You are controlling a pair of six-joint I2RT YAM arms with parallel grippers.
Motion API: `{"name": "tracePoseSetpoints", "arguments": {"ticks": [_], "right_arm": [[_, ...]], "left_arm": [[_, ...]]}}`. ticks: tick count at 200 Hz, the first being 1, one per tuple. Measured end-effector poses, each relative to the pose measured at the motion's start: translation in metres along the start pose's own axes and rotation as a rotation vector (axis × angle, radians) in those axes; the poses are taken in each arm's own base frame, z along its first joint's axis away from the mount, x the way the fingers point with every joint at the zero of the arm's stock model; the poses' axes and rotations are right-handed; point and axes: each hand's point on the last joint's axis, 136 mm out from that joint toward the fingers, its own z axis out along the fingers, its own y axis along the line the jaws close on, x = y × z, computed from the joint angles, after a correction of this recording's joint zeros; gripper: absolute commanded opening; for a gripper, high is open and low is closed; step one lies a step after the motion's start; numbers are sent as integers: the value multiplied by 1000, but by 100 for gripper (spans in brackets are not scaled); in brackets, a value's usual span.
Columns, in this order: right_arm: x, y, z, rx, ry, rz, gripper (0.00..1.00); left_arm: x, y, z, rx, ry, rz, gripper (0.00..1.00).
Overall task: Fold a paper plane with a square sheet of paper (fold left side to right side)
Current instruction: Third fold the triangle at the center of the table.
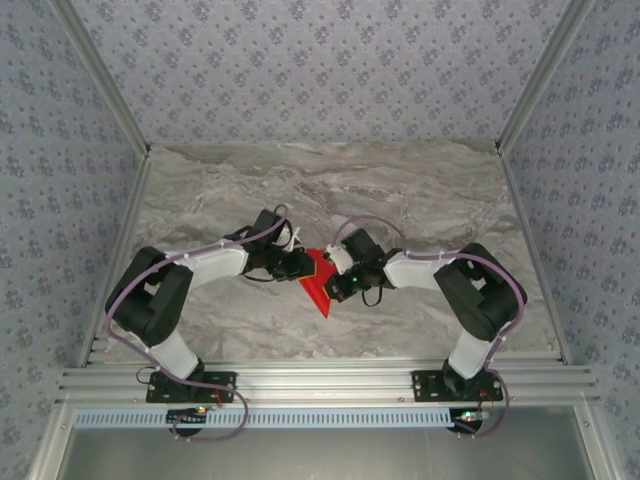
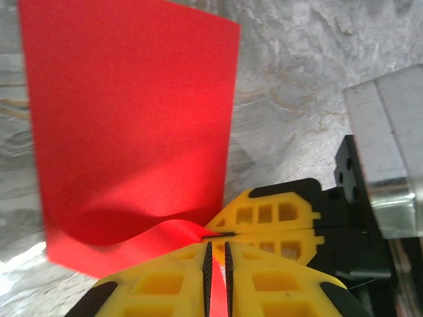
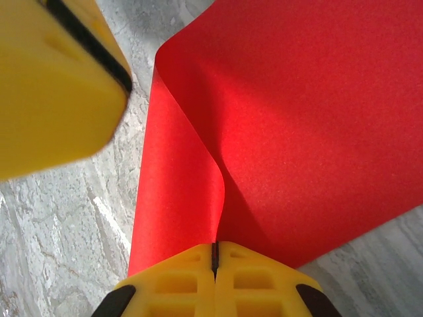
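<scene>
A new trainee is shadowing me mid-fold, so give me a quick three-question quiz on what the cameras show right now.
1. True or false: the right gripper hangs wide open above the square sheet of paper.
2. Pick one. The sheet is: A) lying flat and untouched; B) curved over, pinched by the right gripper; C) crumpled into a ball.
3. Fill in: the right gripper is closed on the ____.
Key: 1 false, its jaws are shut on the sheet. 2 B. 3 square sheet of paper.
</scene>
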Motion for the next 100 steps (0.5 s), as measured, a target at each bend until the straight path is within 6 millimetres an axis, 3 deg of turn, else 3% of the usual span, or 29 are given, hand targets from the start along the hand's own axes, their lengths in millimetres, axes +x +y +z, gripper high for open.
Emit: {"name": "tracePoseSetpoints", "arguments": {"ticks": [100], "right_arm": [[-1, 1, 2, 0, 11, -6, 0]], "left_arm": [[18, 24, 23, -50, 46, -35, 15]]}}
